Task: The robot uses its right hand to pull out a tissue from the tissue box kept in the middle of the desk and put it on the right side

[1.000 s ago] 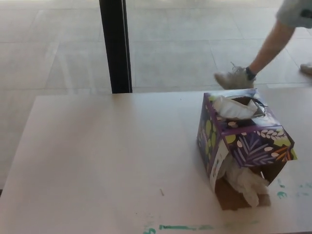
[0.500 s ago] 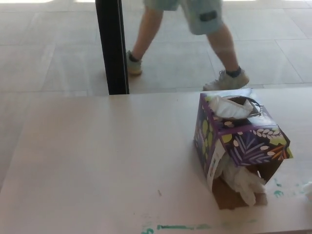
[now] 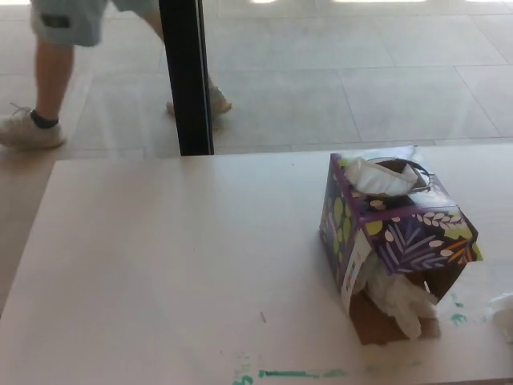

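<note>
Hands: neither robot hand in view, state cannot be told | tissue box [image 3: 393, 237]: right of centre on the desk [image 3: 160, 265], near flap torn open, crumpled tissue spilling out | top tissue [image 3: 381, 177]: stands out of far top slot; judged light, soft, tearable; pinch its raised fold.

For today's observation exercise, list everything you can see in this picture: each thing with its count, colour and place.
Desk: one, pale wood, fills the foreground.
Tissue box: one, purple with a leaf print, right of centre on the desk, its near side torn open.
Tissue: one, white, sticking out of the box top.
Tissue wad: one, white, spilling from the torn side.
Paint marks: several, green, near desk edge.
Post: one, black, behind the desk.
Floor: grey tiles, background.
Person's legs: grey shorts, pale shoes, top left.
Robot's hands: not in view.
</note>
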You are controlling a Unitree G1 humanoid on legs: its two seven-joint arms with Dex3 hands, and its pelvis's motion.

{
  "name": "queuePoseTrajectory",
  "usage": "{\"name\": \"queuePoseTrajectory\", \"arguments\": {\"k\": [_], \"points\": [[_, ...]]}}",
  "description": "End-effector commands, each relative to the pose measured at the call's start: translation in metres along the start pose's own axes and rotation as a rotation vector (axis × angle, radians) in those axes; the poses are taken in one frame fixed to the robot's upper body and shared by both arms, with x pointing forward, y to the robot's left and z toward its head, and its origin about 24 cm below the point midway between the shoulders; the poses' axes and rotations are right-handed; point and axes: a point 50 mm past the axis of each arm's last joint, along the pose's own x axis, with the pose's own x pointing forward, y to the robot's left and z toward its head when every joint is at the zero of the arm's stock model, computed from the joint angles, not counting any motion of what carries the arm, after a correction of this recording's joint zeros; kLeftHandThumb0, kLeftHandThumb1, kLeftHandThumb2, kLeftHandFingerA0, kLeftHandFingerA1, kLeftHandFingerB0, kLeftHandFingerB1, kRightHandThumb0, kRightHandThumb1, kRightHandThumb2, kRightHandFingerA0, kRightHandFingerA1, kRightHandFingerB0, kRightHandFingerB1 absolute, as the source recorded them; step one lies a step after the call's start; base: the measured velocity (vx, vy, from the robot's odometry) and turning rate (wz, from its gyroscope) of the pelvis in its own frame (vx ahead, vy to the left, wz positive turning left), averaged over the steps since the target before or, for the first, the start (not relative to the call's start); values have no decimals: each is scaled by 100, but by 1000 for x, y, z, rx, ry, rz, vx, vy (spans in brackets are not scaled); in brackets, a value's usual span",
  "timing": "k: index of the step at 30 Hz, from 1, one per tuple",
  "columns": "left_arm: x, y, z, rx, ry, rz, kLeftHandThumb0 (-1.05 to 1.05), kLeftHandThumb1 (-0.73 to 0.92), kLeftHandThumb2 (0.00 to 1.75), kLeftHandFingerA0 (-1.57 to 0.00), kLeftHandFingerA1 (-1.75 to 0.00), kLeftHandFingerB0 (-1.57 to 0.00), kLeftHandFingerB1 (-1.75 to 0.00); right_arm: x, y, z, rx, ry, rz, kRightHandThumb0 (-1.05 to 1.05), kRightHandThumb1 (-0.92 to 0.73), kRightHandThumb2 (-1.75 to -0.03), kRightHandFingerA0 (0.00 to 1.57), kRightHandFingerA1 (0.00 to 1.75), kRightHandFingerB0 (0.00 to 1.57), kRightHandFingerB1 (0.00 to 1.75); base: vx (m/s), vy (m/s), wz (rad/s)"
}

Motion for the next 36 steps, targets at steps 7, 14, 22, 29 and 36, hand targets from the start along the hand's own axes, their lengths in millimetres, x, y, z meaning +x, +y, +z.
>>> {"name": "queuePoseTrajectory", "arguments": {"k": [7, 14, 22, 29, 36], "points": [[-3, 5, 0, -1, -24, 17, -73, 88, 66, -57, -50, -42, -38, 4, -39, -5, -23, 25, 34, -97, -62, -60, 0, 0, 0, 0, 0, 0, 0], [-3, 7, 2, 16, -27, 21, -72, 89, 67, -56, -48, -40, -38, -1, -65, -11, 112, 45, 102, -98, -62, -60, 0, 0, 0, 0, 0, 0, 0], [-6, 10, 0, -2, -27, 23, -73, 89, 67, -56, -51, -44, -40, -28, -124, -43, 377, 54, -12, -93, -49, -81, 0, 0, 0, 0, 0, 0, 0], [-7, 11, -2, 13, -23, 26, -75, 89, 67, -56, -50, -44, -39, -64, -164, -78, 524, 85, -160, -85, -55, -73, 0, 0, 0, 0, 0, 0, 0], [-6, 10, 0, 6, -32, 24, -74, 88, 66, -57, -50, -44, -40, -104, -158, -127, 729, 147, -341, -92, -55, -75, 0, 0, 0, 0, 0, 0, 0]]}}
